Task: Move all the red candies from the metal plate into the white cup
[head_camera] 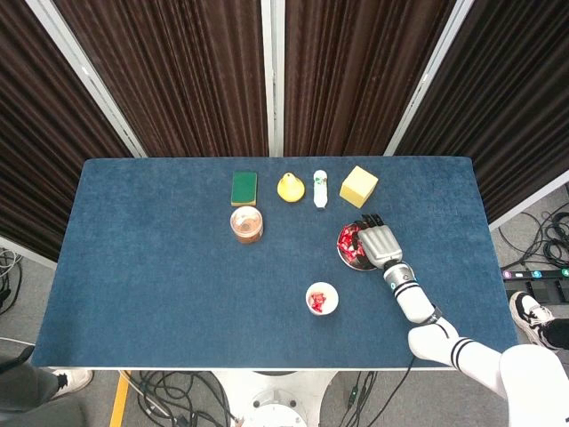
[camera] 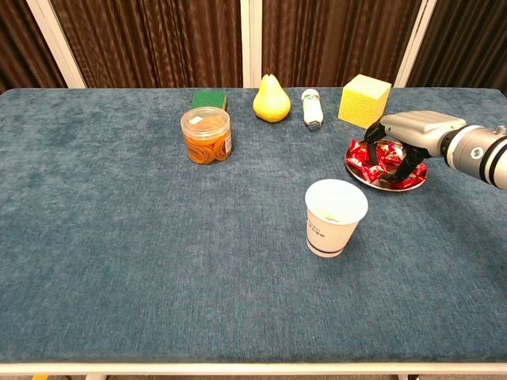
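The white cup point(camera: 336, 217) stands right of the centre in the chest view and has small dark print near its lower edge, too small to read. The head view shows red pieces lying already inside it. The clear jar point(camera: 206, 135) with orange contents, in the upper middle, carries a small white label, and the white bottle point(camera: 313, 108) lying on its side has green marks; I cannot read either one.

The metal plate point(camera: 366, 172) is at the right of the chest view, just behind and to the right of the cup, and the red candies point(camera: 366, 155) are heaped on it. The right robot hand point(camera: 409, 131) is over the plate, palm down, with its dark fingertips point(camera: 407, 168) curved into the heap. I cannot tell if it has hold of a candy (the fingers hide the contact). The left robot hand appears in neither view.

In the upper part of the frame stands a row: a green sponge point(camera: 209, 99), a yellow pear point(camera: 271, 99), the bottle and a yellow block point(camera: 364, 100).

The tabletop point(camera: 142, 253) is covered with blue, slightly fuzzy cloth. Behind it hang dark brown pleated curtains point(head_camera: 178, 71) between pale frame bars. In the head view, cables point(head_camera: 178, 391) lie on the grey floor under the near edge.
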